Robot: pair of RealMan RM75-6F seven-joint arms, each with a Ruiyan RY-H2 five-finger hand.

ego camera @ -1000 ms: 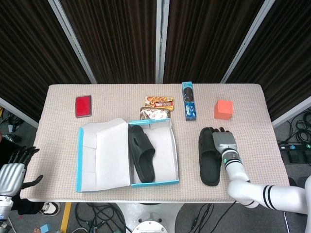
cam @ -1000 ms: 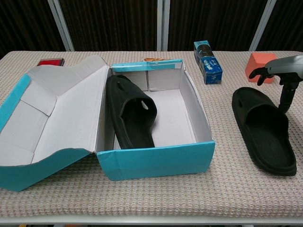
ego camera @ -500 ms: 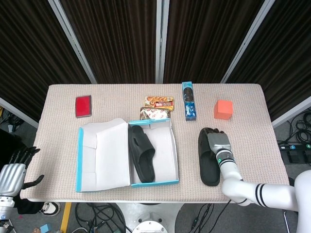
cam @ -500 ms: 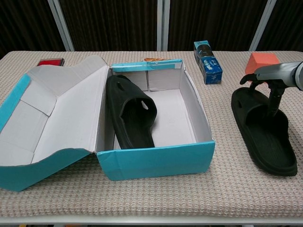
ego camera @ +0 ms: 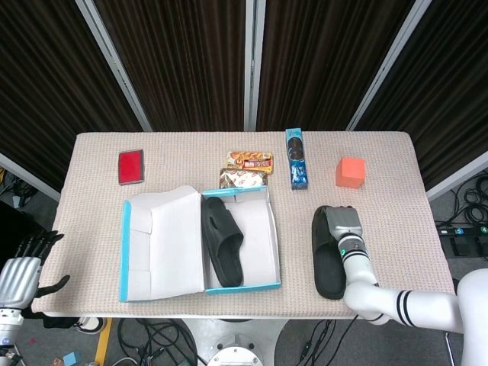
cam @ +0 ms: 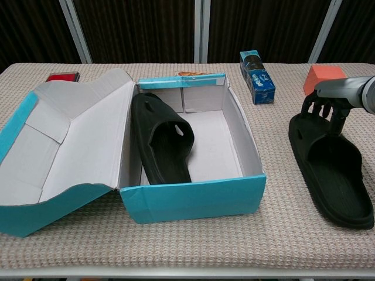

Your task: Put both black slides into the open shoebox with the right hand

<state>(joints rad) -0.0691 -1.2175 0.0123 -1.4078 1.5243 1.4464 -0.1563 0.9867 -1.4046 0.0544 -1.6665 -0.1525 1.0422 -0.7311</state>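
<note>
One black slide [ego camera: 222, 252] is lying inside the open shoebox [ego camera: 263, 232], against its left wall. The second slide [cam: 330, 168] is lying on the table [ego camera: 396, 175], well to the right of the shoebox. The right hand [cam: 326, 106] is curling its fingers over that slide's strap end, apparently gripping it. The slide is looking light and bendy (likely foam); the strap is offering the firmest hold. The left hand [ego camera: 21, 268] is hanging spread and empty, far left of the shoebox.

R hand [ego camera: 345, 227] fingers [cam: 319, 106] curled down; L hand [ego camera: 19, 273] fingers spread.
</note>
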